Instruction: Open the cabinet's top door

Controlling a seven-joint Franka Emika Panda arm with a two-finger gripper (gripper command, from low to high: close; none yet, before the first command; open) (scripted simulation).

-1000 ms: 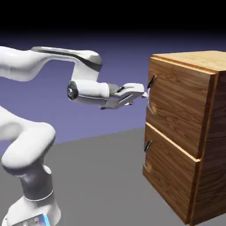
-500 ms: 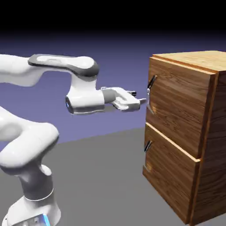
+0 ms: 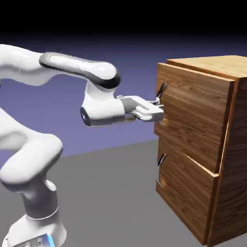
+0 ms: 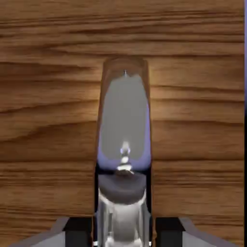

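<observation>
Reddish-brown grained wood filled the hand view, and straight ahead of the tool [image 4: 124,231] stood the silver bar handle [image 4: 124,120], large and centred between the two grey finger tips. The tool was closed narrow on that handle. In the exterior view the tool [image 3: 157,110] met the top door [image 3: 193,116] at its near edge, level with the arm's wrist, and the door's front stood a little proud of the cabinet [image 3: 231,159] and of the lower panel [image 3: 185,190] beneath it, so by my judgement the door was just starting out and most of its travel remained.

The step in hand was the pull. To do it well, the tool should have kept its grip firm and drawn straight back, away from the wood and square to the door's face, without dipping toward the lower panel's small dark handle [image 3: 161,159] below. The wrist should have stayed level so the bar did not twist between the fingers. A slow, even pull would have suited best, since a thin bar could slip from a narrow grip if jerked sideways.
</observation>
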